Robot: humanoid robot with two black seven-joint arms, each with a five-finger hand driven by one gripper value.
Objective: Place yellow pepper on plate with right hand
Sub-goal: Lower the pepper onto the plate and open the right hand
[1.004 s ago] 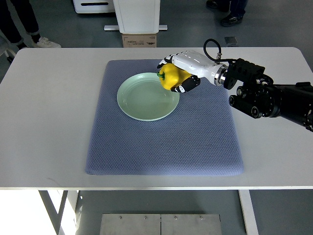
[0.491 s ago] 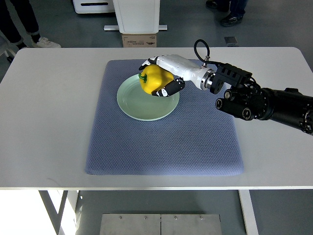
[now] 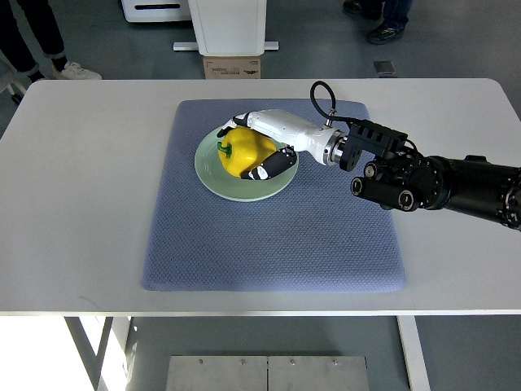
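— Pepper [image 3: 242, 153] over the middle of the plate [image 3: 213, 178], wrapped in the right robot hand [image 3: 259, 150]. Seated on the plate, or hanging just above it?

— Cannot tell from this steep angle. Looks low and close to the plate, possibly touching.

— Then how best to finish the step?

— Lower gently until the pepper's weight sits on the plate, well inside the rim. Then spread the fingers slowly and evenly, so as not to nudge it sideways. Round and lumpy, likely to roll or tip toward the rim if flicked. Afterwards lift up and back toward the right of the plate, clear of the green stem [image 3: 222, 148] on the pepper's left side.

— And the grip itself?

— Closed around the pepper: white palm along its far-right side, dark-tipped fingers [image 3: 262, 172] curled under the near edge, another fingertip showing past the top. No slack visible, so a firm hold rather than a loose cradle.

— Anything else near the plate?

— Only the blue mat [image 3: 269, 244] beneath the plate, spread on the white surface [image 3: 81, 204]. No left arm anywhere in view.
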